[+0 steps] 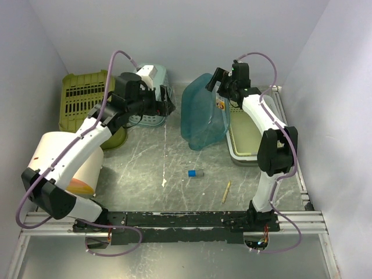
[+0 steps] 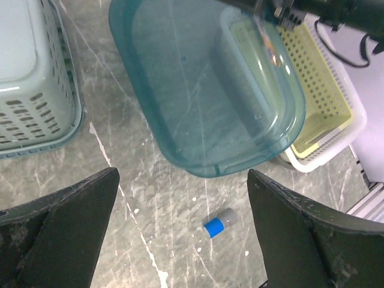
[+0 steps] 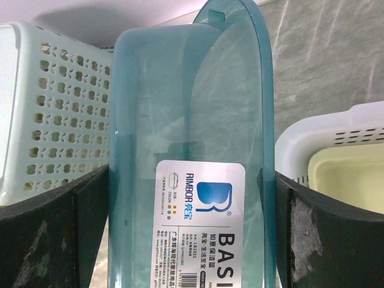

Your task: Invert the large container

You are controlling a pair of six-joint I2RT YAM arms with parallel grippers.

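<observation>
1. Hidden: the label [image 3: 201, 222] on the container [image 1: 200, 116] is cut off at the frame's lower edge, and its small print is illegible.
2. Position: the container stands on edge near the far edge of the table [image 1: 174, 157], beside the white basket [image 1: 235, 157]. Its labelled face lies between the wide, released jaws of the right tool [image 3: 191, 180]. The left tool [image 2: 182, 173], also released, hovers apart.
3. Legible: "RIMBOR", "BASI".
</observation>
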